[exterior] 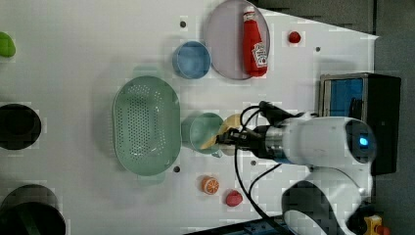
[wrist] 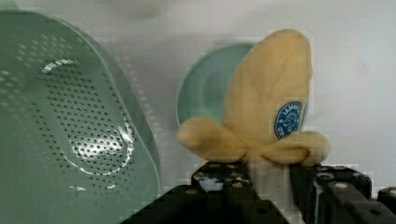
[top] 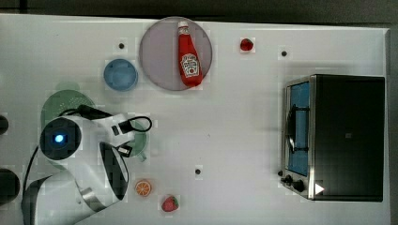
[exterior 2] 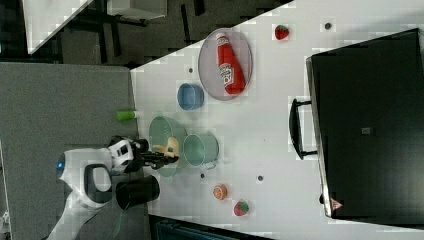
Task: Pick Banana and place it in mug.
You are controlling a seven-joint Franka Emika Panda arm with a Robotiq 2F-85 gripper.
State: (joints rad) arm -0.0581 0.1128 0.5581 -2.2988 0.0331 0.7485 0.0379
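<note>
**Holding the banana over the mug**

Top view: the white arm covers most of the mug (top: 140, 145), of which a teal sliver shows at the wrist's edge. Beyond it on the white tabletop (top: 234, 122) lie an orange slice (top: 143, 188) and a strawberry (top: 170, 203); a ketchup bottle (top: 188, 56) lies on a grey plate (top: 157, 51) beside a blue bowl (top: 120, 75).

Left view: the gripper (exterior: 226, 137) points straight down at the left view's right, its fingers closed on the banana (exterior: 222, 129). The fruit's yellow tip hangs over the mug's (exterior: 203, 132) rim, directly ahead of the fingers. The perforated green basket (exterior: 146, 125) sits just past the mug.

Right view: the banana (exterior 2: 167, 147) is clamped at the fingers, seen against the basket (exterior 2: 165, 131), with the mug (exterior 2: 201, 149) just beside it.

Wrist view: the black fingers (wrist: 236, 186) pinch the banana's (wrist: 266, 107) peeled white end, partly closed around it. A blue sticker (wrist: 288, 120) shows on the peel. The mug's (wrist: 205, 88) open mouth lies behind the fruit, the basket (wrist: 70, 121) next to it.
</note>
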